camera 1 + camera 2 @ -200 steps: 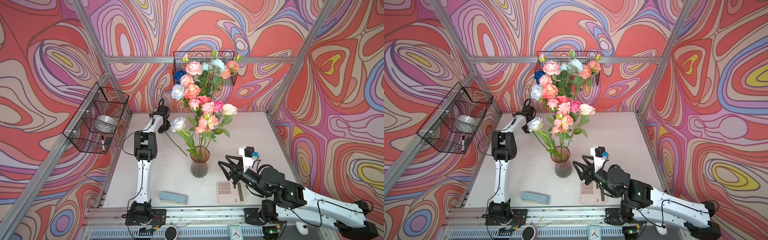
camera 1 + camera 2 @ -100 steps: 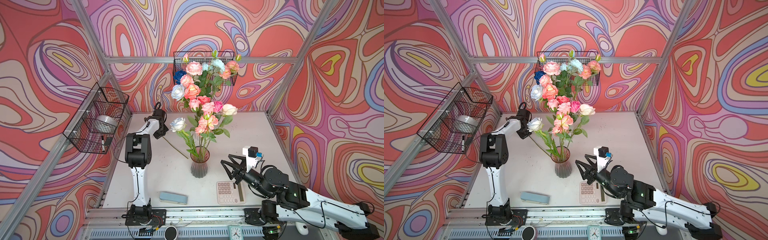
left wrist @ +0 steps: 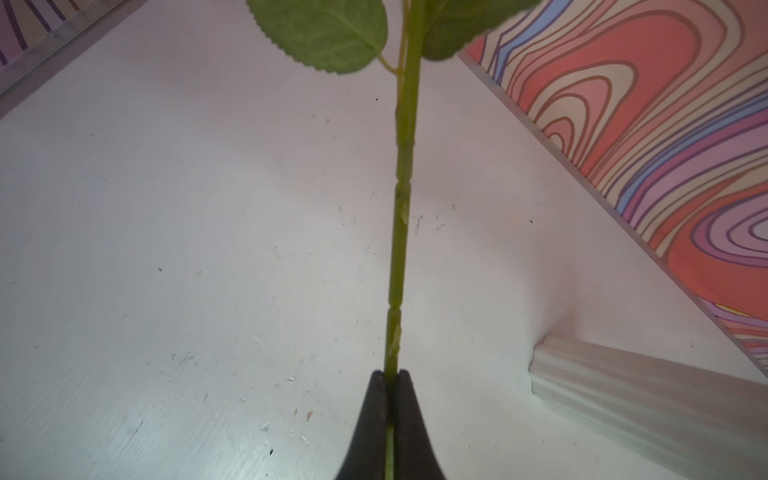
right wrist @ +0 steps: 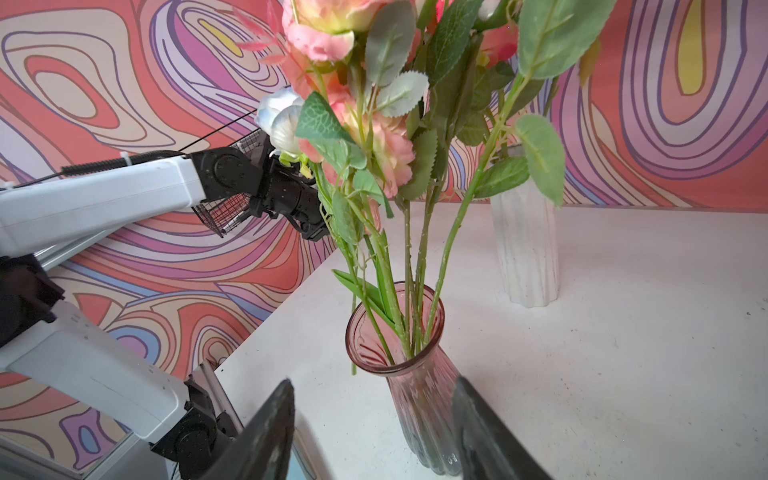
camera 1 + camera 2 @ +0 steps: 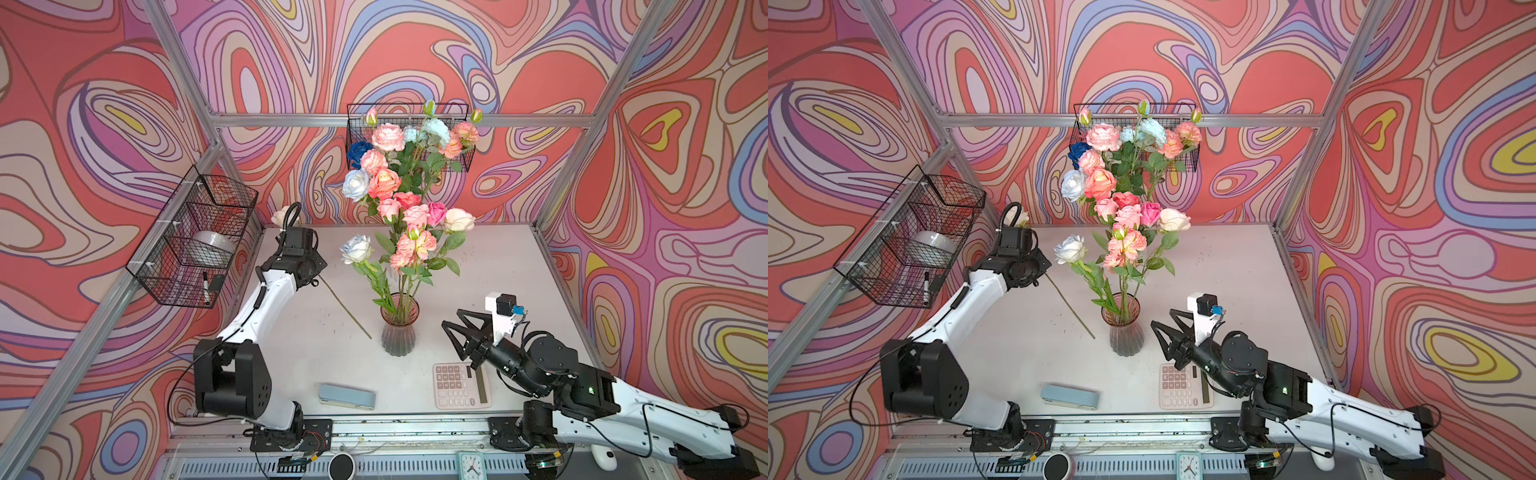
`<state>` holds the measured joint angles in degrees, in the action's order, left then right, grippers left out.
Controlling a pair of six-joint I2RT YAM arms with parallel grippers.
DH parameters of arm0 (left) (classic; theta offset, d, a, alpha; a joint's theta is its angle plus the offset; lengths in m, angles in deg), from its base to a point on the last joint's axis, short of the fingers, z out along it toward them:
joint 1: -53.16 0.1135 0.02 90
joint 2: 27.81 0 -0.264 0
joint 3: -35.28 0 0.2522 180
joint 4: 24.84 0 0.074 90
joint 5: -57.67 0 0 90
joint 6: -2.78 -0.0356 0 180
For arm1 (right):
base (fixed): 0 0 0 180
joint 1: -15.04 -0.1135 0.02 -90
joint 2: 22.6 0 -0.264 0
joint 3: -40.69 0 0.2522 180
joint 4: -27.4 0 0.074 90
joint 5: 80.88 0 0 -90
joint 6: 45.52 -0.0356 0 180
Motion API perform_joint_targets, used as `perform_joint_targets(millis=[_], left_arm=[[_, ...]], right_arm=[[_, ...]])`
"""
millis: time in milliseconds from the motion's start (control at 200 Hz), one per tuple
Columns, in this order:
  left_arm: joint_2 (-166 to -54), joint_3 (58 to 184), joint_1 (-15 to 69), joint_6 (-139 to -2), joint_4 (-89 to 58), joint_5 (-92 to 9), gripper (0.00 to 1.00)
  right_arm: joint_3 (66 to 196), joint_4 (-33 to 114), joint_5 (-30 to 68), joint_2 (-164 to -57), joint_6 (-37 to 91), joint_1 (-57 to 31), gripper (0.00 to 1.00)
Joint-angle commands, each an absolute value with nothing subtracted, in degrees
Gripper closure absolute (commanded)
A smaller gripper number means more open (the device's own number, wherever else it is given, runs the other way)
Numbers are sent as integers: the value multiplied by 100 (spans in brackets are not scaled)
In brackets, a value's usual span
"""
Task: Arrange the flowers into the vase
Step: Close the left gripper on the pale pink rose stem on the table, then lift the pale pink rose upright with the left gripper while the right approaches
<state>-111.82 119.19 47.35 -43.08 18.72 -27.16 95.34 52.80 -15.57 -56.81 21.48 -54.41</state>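
Note:
A pink ribbed glass vase (image 5: pixel 398 332) (image 5: pixel 1126 332) (image 4: pixel 419 399) stands mid-table and holds several flowers (image 5: pixel 409 245) (image 4: pixel 374 137) with pink, peach, cream and pale blue heads. My left gripper (image 3: pixel 390 376) is shut on the bare green stem (image 3: pixel 401 216) of another flower. Its leaves (image 3: pixel 324 33) lie farther along the stem. In both top views that stem (image 5: pixel 345 307) (image 5: pixel 1070 307) slants down toward the vase's left, and a cream head (image 5: pixel 280 215) peeks from behind the left wrist (image 5: pixel 297 266). My right gripper (image 5: pixel 451 338) (image 4: pixel 372 380) stands open just right of the vase, holding nothing.
A white ribbed vase (image 4: pixel 523 249) (image 3: pixel 623 395) stands farther back. A calculator (image 5: pixel 459 386) and a pale blue case (image 5: pixel 347 397) lie near the front edge. Wire baskets hang on the left wall (image 5: pixel 195 237) and the back wall (image 5: pixel 461 137).
My left arm has folded back toward the front left with its gripper closed on the stem. The stem's free end has slid nearer the front. My right gripper has barely moved.

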Motion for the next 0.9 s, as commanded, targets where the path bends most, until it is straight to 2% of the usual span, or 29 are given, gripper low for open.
perform_joint_targets(millis=[0, 265, 436, 716, 891], left_arm=[[-10381, 11367, 4614, -4324, 1798, -2684, 100], [-8036, 10135, 4364, -4362, 2120, -2775, 100], [-6857, 9992, 4290, -4523, 2567, -3259, 100], [-5055, 9770, 4283, -4757, 2425, -4318, 100], [-4324, 9659, 4293, -4996, 1875, -4950, 100]], right_arm=[[9672, 5347, -1358, -5754, 2215, -5448, 38], [9815, 5287, -922, -6150, 2223, -5447, 38], [9871, 4938, -26, -6740, 2346, -5489, 39], [10766, 4415, 135, -8586, 2520, -6550, 37], [11928, 4564, 310, -9696, 2298, -6679, 35]])
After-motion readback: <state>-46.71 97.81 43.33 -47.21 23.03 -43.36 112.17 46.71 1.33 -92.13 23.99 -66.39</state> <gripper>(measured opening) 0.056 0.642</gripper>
